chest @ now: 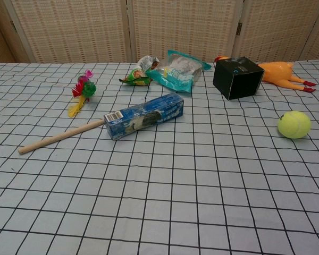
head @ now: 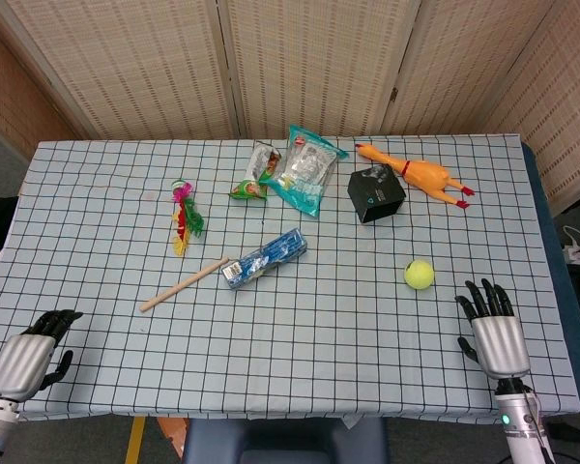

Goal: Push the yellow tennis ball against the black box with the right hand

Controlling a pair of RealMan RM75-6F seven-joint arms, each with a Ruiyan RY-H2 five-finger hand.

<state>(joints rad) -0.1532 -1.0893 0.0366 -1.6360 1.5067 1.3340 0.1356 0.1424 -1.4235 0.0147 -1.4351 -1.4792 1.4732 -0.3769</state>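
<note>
Right hand (head: 491, 324) hovers near table's near right corner, fingers spread, holding nothing. Left hand (head: 29, 353) at near left corner, fingers loosely curled, empty. Yellow tennis ball (head: 419, 275) just beyond right hand, toward right edge; likely light, fuzzy, quick to roll, so push on near-right side. Bare checked cloth between ball and black box (head: 376, 193). Rubber chicken (head: 420, 176) just behind box; right edge close.
</note>
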